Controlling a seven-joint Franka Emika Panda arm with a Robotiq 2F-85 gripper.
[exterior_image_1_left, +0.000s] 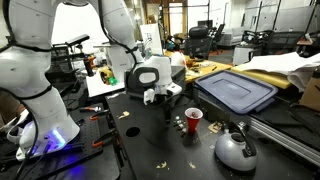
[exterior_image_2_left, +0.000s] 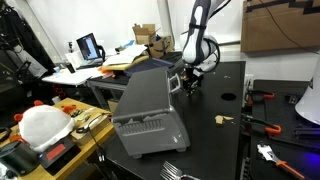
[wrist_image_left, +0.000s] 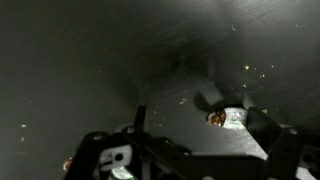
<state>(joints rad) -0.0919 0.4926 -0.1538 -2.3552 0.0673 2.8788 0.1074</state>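
My gripper (exterior_image_1_left: 161, 97) hangs low over the black table (exterior_image_1_left: 150, 140), its fingers close to the surface; it also shows in an exterior view (exterior_image_2_left: 189, 84). In the wrist view the gripper (wrist_image_left: 200, 122) is open, with its fingers wide apart. A small crumpled wrapper with a brown and white part (wrist_image_left: 228, 117) lies on the table just inside the right finger. I cannot tell whether the finger touches it. Nothing is held. A red cup (exterior_image_1_left: 193, 118) stands on the table a short way from the gripper.
A grey-blue bin lid (exterior_image_1_left: 237, 90) lies behind the cup. A grey rounded kettle-like object (exterior_image_1_left: 235, 148) sits near the table's front. A grey toaster oven (exterior_image_2_left: 150, 105) stands beside the gripper. Small crumbs (exterior_image_1_left: 130, 130) lie on the table, and red-handled tools (exterior_image_2_left: 265, 98) lie on my base stand beside it.
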